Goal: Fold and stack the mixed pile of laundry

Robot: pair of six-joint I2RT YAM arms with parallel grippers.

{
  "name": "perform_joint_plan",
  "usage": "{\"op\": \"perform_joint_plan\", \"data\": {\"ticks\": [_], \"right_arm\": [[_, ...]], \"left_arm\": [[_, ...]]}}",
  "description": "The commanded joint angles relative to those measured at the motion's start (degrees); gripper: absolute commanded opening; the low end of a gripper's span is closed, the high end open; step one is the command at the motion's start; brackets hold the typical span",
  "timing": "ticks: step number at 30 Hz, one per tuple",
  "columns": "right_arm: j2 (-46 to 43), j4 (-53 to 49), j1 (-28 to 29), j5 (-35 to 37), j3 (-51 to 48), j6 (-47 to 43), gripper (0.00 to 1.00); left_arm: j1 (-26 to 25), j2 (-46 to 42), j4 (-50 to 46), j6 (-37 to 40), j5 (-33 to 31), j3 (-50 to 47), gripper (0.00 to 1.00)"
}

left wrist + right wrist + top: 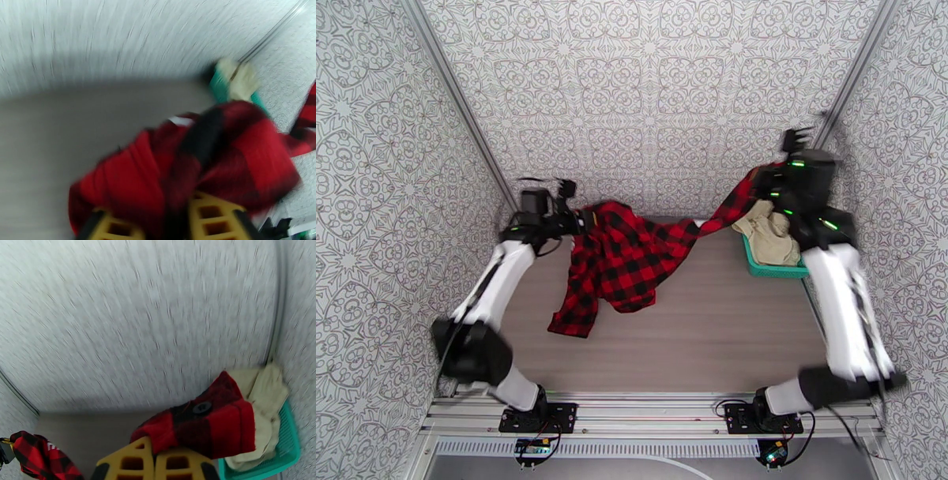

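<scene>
Flannel shirt (624, 260) hung stretched between both arms over the table (711, 339) in the top view, probably to spread it for folding, with its lower part drooping onto the wood. Cream cloth (773, 233) sat in the teal basket (770, 271), far right.

Left wrist was blurred: left gripper (154, 207) had red cloth between its fingers, clamped or loose unclear.

Right wrist: right gripper (154, 449) was pinched shut on a sleeve end, held above the basket.

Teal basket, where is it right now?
In the top view, the teal basket sits on the table's far right side, next to the right arm, with cream cloth inside.
</scene>
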Motion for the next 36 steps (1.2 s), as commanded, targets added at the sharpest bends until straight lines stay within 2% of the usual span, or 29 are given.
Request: {"op": "perform_joint_plan", "data": {"ticks": [1, 3, 5, 9, 14, 17, 19, 21, 25, 31, 33, 36], "right_arm": [[11.91, -3.88, -1.21, -0.13, -0.49, 1.65, 0.00], [18.08, -5.82, -1.77, 1.20, 1.58, 1.93, 0.20], [20.26, -6.57, -2.06, 2.19, 1.27, 1.73, 0.43], [16.78, -4.27, -1.98, 1.29, -5.88, 1.87, 0.57], [6.87, 1.44, 1.52, -6.20, -22.44, 5.02, 0.61], [3.24, 5.91, 6.61, -11.12, -32.44, 8.10, 0.62], [2.76, 8.29, 10.51, -14.94, -37.09, 10.19, 0.62], [2.87, 11.73, 14.67, -18.65, -41.26, 13.22, 0.63], [4.79, 17.84, 20.32, -21.65, -45.70, 18.89, 0.66], [10.71, 24.82, 23.96, -22.19, -46.79, 27.23, 0.66], [12.54, 25.84, 24.80, -21.61, -45.92, 28.67, 0.64], [15.79, 28.14, 25.18, -20.19, -44.81, 31.25, 0.59]], "left_arm": [[1.29, 4.40, 5.49, -3.79, 2.74, -3.28, 0.38], [1.27, 5.33, 6.43, -3.47, 0.86, -5.64, 0.50], [1.12, 3.52, 6.19, -2.32, -2.49, -8.39, 0.62], [-0.76, -2.05, 1.04, 3.61, -9.50, -12.29, 0.74], [-8.85, -5.85, -8.57, 16.45, -21.89, -13.34, 0.75], [-12.44, -4.52, -9.51, 20.03, -30.30, -14.03, 0.84], [-13.24, -2.41, -9.30, 21.86, -33.15, -13.44, 0.90], [-14.15, 0.50, -10.01, 24.20, -35.55, -11.34, 0.92], [-16.98, 5.16, -8.57, 29.88, -38.72, -7.94, 0.94], [-18.78, 11.10, -4.88, 33.26, -43.49, -2.88, 0.95], [-18.88, 12.78, -3.69, 33.85, -44.53, -1.31, 0.93], [-18.80, 15.28, -1.32, 34.19, -45.31, 0.77, 0.86]]}}
